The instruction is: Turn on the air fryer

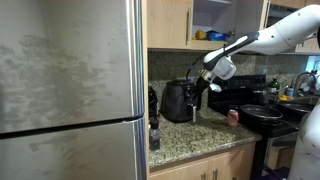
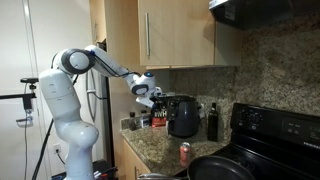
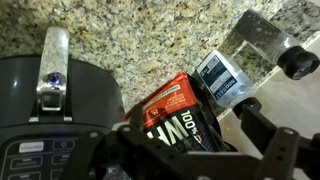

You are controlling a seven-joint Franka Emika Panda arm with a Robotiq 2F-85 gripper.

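In the wrist view the two dark fingers (image 3: 268, 138) come in from the bottom edge and stand apart, with nothing clamped between them. The air fryer (image 3: 60, 110) is to the left of the fingers in this view, black and glossy; its silver handle (image 3: 52, 70) points toward the granite surface (image 3: 150, 30), and part of its control panel (image 3: 30, 155) shows at the lower left, just beside the left finger. Below the open space between the fingers lies a red and black packet (image 3: 172, 112) with white "100" lettering, touching the side of the air fryer. Beyond the right finger there is a clear bottle (image 3: 232, 68) with a white label and a black cap (image 3: 298, 62), close beside the packet. In an exterior view the fingers (image 1: 196, 90) hang beside the air fryer (image 1: 177, 101), at the side nearer to the stove (image 1: 262, 113), and a red can (image 1: 233, 117) stands on the surface (image 1: 190, 135) well apart from them. In an exterior view the fingers (image 2: 150, 98) are level with the upper part of the air fryer (image 2: 183, 116) and beside it, on the side away from the tall dark bottle (image 2: 212, 122).
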